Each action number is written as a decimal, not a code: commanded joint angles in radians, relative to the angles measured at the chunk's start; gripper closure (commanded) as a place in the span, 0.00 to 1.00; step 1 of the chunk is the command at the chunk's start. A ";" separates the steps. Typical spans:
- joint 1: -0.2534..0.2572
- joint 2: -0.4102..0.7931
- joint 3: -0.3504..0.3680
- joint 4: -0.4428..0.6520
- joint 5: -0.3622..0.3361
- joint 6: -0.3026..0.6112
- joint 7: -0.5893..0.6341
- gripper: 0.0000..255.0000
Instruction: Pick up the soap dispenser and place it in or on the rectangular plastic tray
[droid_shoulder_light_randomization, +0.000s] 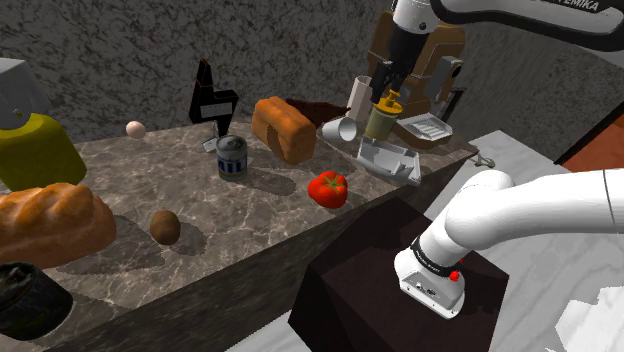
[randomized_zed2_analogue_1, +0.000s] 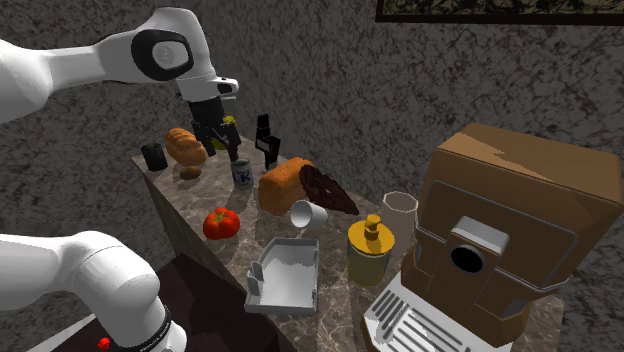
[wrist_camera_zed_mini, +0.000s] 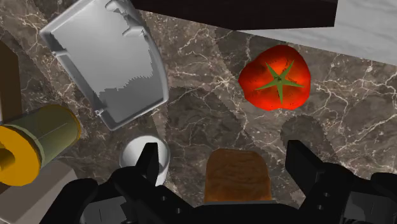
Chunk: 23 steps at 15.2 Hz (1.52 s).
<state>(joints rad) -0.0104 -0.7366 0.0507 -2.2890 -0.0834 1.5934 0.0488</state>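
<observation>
Approaching the soap dispenser (wrist_camera_zed_mini: 38, 143) is the step in hand. The gripper (wrist_camera_zed_mini: 226, 162) hangs high over the stone counter (droid_shoulder_light_randomization: 250, 215). Its fingers are spread wide and hold nothing. A loaf of bread (wrist_camera_zed_mini: 237, 176) lies far beneath the gap, untouched. The dispenser stands upright, well below the gripper and off to one side. It is beyond the white cup (wrist_camera_zed_mini: 143, 153), which sits far beneath one fingertip. The grey tray (wrist_camera_zed_mini: 95, 57) rests just beside the dispenser. A tomato (wrist_camera_zed_mini: 275, 77) lies below, on the other finger's side.

Recommended procedure, as a judgement:

1. Shift the gripper sideways past the cup until the dispenser's body is centred under the gap.
2. Keep the fingers wide throughout the descent, one on each side of the body.
3. Lower until the pads face the olive body, beneath the yellow pump head. The pump neck is narrower and would probably slip.
4. Check clearance. The cup and the brown coffee machine (randomized_zed2_analogue_1: 510, 220) both stand near the dispenser, and a finger could strike either.
5. Close firmly, then lift straight up above the tray wall before crossing to the tray.
</observation>
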 joint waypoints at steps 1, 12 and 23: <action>0.000 0.000 0.000 0.000 0.000 0.000 0.000 0.00; -0.063 0.173 -0.243 0.040 -0.095 0.146 -0.270 0.00; -0.093 0.486 -0.469 0.234 -0.059 0.268 -0.560 0.00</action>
<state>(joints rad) -0.1022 -0.2954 -0.3948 -2.0872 -0.1553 1.8498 -0.4772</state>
